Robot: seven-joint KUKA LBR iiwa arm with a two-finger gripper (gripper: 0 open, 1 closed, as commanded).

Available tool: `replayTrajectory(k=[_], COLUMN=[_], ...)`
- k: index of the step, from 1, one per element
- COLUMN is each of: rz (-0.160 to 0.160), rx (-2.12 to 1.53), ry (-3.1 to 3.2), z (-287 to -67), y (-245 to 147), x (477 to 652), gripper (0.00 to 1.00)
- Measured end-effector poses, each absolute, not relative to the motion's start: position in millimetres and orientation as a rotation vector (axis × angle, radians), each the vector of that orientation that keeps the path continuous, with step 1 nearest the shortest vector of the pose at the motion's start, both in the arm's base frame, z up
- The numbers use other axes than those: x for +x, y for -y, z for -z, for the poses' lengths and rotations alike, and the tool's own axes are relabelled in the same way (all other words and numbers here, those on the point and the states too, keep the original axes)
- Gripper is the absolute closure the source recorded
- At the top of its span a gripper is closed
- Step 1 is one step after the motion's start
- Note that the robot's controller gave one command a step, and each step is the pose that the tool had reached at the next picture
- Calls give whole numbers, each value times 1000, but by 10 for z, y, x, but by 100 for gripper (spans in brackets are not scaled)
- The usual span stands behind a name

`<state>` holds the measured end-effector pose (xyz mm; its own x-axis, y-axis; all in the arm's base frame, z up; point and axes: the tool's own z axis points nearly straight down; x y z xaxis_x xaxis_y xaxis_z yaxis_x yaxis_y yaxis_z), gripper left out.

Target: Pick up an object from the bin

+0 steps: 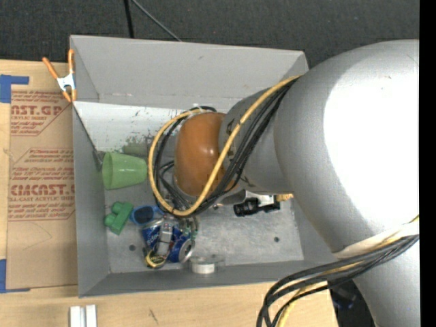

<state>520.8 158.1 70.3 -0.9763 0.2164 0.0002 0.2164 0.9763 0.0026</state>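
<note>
My gripper (182, 225) reaches down below the arm's wrist into the bin's front left part, largely hidden by the arm and its cables. Right under and beside it lies a crumpled blue and silver thing (163, 241) with a bit of yellow at its lower end. I cannot make out whether the gripper touches it. A small blue round piece (143, 214) lies just to the left of it. A small green angular piece (118, 216) sits further left, near the bin's left wall.
A light green cup (125, 170) lies on its side against the left wall. A pale round disc (202, 266) rests at the front wall. A black and white oblong thing (256, 205) lies to the right, partly under the arm, which covers the bin's middle.
</note>
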Motion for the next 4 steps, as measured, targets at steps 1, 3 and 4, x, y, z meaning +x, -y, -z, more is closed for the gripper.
replayTrajectory(k=[1, 3, 4], rz=[-2, -3, -2], rx=[582, 953, 417], ry=[-3086, -2997, -3114], z=[-1002, -704, -695], y=[-1449, -1544, -2337], x=[5196, 5310, 5014], gripper=[0, 0, 0])
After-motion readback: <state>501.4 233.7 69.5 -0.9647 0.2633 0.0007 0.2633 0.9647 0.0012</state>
